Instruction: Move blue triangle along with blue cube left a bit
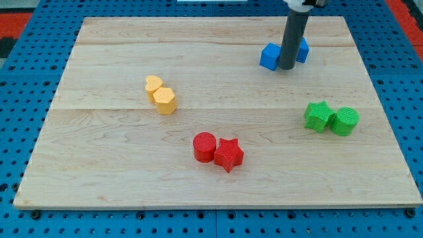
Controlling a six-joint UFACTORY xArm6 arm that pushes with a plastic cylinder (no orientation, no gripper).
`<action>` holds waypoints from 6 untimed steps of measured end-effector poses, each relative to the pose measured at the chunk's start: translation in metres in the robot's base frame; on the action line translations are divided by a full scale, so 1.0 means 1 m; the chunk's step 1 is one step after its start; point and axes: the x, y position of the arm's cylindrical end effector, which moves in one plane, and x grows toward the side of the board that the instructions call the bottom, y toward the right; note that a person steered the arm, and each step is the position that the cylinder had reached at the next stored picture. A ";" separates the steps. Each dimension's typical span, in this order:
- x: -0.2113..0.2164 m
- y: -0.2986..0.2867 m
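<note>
My tip [287, 68], the lower end of the straight dark rod, sits down on the pale wooden board [119, 165] near the view's top right. It carries no jaws at all, just a bare end. And it's wedged right between the two blue blocks! The blue cube [269, 57] touches it on the view's left; the other blue block [303, 49], half hidden behind the rod, peeks out on the right, shape hard to tell. Elsewhere: two yellow blocks [160, 94] touching, a red cylinder [204, 146] against a red star [229, 154], a green star [318, 116] beside a green cylinder [344, 121].
</note>
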 end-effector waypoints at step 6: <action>-0.083 0.101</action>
